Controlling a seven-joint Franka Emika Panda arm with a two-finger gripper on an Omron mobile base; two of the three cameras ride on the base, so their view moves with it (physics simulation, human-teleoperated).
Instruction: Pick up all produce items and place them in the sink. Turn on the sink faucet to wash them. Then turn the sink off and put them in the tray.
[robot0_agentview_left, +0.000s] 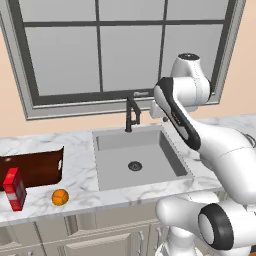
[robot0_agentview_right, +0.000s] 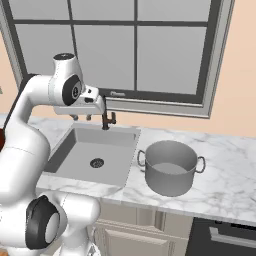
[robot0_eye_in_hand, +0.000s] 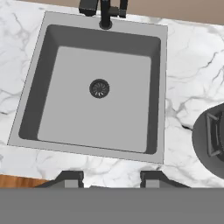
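White marble surface (robot0_agentview_left: 75, 150) carries a grey sink (robot0_agentview_left: 172, 160) with a round dark drain, the landmark of this kitchen scene. Behind the sink's back rim stands the thin black faucet (robot0_agentview_left: 132, 114), below a large window (robot0_agentview_left: 125, 45). The robot's fingers (robot0_eye_in_hand: 111, 178) hover high above the sink's near rim, their two dark tips standing apart with nothing between them, pointing down at the basin. Well to the left of the sink, a small orange fruit (robot0_agentview_left: 60, 197) rests on the surface near its front edge. Just beyond the fruit lies a dark reddish-brown wooden tray (robot0_agentview_left: 37, 167), and a red box (robot0_agentview_left: 14, 189) stands beside the fruit, farther from the sink. To the right of the sink sits a round grey pot (robot0_agentview_right: 171, 167) with two handles.
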